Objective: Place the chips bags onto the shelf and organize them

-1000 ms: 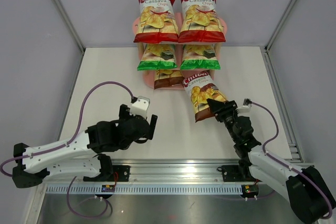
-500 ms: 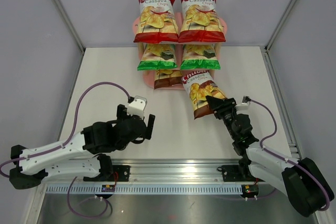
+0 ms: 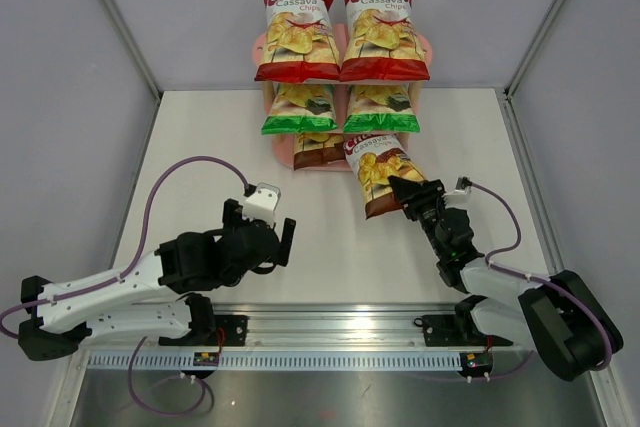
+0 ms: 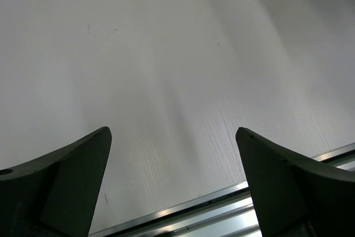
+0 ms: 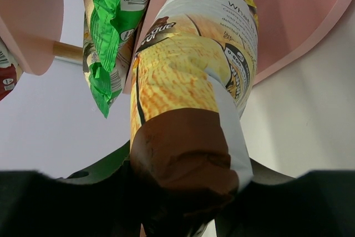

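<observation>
The pink shelf (image 3: 425, 47) stands at the table's far middle. Two red chips bags (image 3: 297, 32) (image 3: 383, 30) stand on its top tier, two green bags (image 3: 299, 107) (image 3: 381, 107) on the middle tier, and one brown bag (image 3: 320, 149) on the bottom tier at the left. My right gripper (image 3: 402, 194) is shut on the bottom end of the second brown bag (image 3: 384, 173), whose top reaches the bottom tier's right side. In the right wrist view that bag (image 5: 191, 98) rises towards the pink boards (image 5: 288, 20) beside a green bag (image 5: 111, 31). My left gripper (image 3: 282, 239) is open and empty over bare table.
Grey walls close the table's left, right and back sides. A metal rail (image 3: 330, 332) with the arm bases runs along the near edge; it also shows in the left wrist view (image 4: 222, 215). A purple cable (image 3: 160, 197) loops over the left arm.
My right gripper has carried the brown bag slightly forward and left. The left arm has barely moved.
</observation>
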Motion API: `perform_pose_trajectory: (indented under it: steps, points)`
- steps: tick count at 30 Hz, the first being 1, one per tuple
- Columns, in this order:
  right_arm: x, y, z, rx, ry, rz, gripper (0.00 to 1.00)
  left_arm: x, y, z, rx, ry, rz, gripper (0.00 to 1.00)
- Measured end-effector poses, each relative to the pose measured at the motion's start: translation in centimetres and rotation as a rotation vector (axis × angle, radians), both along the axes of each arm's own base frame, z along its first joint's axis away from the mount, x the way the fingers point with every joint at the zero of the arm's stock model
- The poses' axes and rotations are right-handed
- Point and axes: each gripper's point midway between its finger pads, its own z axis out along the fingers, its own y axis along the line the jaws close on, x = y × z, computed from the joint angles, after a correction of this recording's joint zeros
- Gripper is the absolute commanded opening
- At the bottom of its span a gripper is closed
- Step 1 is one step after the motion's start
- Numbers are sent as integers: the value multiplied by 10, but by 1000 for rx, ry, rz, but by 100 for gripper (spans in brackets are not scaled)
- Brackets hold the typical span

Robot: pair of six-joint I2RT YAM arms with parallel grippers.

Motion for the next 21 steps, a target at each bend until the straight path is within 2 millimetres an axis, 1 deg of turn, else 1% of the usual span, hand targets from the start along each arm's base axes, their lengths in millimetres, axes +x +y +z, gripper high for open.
perform_pose_trajectory:
  steps: [3,6,10,17,21]
  points:
    - [5,4,0,12,16,12,24,0,0,0,0,0,0,99]
    - [8,13,0,31,32,47,24,0,0,0,1,0,0,99]
    - [8,23,-5,76,59,96,24,0,0,0,1,0,0,99]
    - [7,34,-13,128,104,150,23,0,0,0,1,0,0,99]
    - [10,41,-10,151,104,178,20,0,0,0,1,-1,0,99]
